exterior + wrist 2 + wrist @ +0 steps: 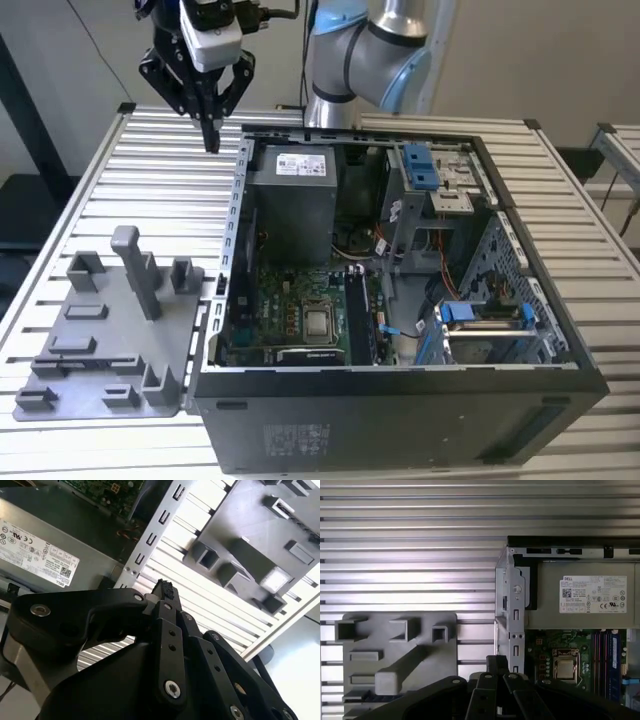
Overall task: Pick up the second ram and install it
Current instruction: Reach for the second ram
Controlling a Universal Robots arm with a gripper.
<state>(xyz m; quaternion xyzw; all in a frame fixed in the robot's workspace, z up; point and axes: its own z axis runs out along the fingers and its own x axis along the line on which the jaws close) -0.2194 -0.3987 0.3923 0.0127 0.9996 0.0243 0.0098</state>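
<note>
My gripper (211,138) hangs high over the slatted table, just off the far corner of the open computer case (232,250) on the exterior view's left. Its black fingers meet at a point, shut on nothing, as both wrist views also show (164,589) (496,661). A thin dark-blue strip (370,696) lying in a slot of the grey moulded tray (100,335) looks like the second ram, well apart from the gripper. A blue stick (613,655) stands in the motherboard's memory slots (356,315).
Inside the case are the grey power supply (292,200), the processor socket (319,322) and blue drive-bay clips (422,165). A tall post (137,270) rises from the tray. The arm's base (365,50) stands behind the case. Bare table slats (150,190) lie under the gripper.
</note>
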